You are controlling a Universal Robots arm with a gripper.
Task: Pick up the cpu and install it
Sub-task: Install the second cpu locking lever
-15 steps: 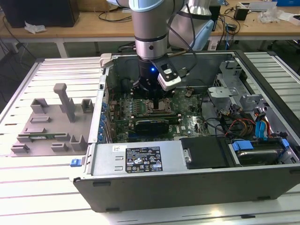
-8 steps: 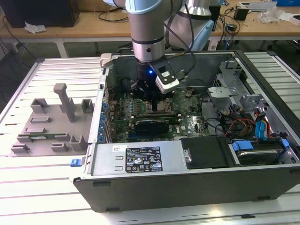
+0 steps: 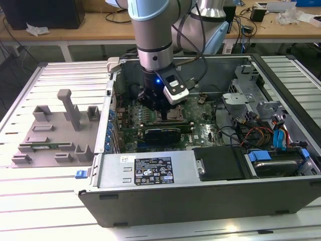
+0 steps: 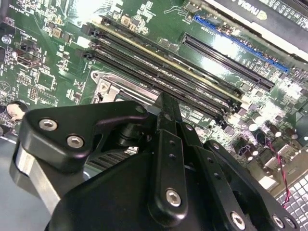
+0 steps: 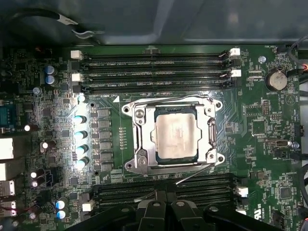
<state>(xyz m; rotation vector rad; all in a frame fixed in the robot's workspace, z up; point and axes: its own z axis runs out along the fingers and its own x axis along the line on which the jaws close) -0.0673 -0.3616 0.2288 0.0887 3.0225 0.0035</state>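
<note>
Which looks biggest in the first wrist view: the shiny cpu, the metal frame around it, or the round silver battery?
1. The metal socket frame, which surrounds the chip.
2. The cpu, sitting inside that frame.
3. The round battery, off toward the board's edge.

All three lie on the same board, so the order looks trustworthy.

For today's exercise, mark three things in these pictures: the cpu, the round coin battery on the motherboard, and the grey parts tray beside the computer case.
cpu (image 5: 176, 137): first wrist view, centre of its silver top.
coin battery (image 5: 275, 80): first wrist view, middle of its round face.
grey parts tray (image 3: 31, 136): exterior view, bare flat base.
</note>
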